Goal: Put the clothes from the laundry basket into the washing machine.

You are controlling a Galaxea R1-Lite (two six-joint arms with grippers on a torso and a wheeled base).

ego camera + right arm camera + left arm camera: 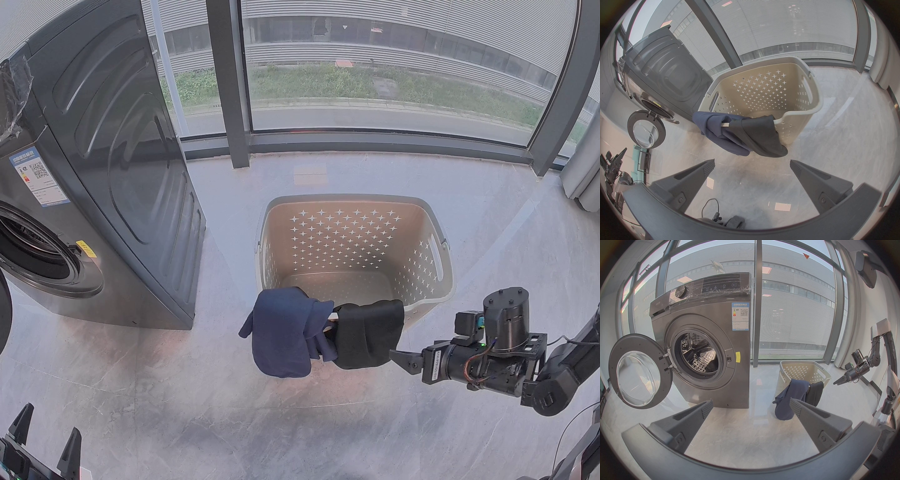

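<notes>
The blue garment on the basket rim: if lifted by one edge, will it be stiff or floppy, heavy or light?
Probably floppy: the blue garment drapes in soft folds over the laundry basket rim. It looks like thin cloth, so likely light. It overlaps the black garment, so lifting it may drag that one along.
</notes>
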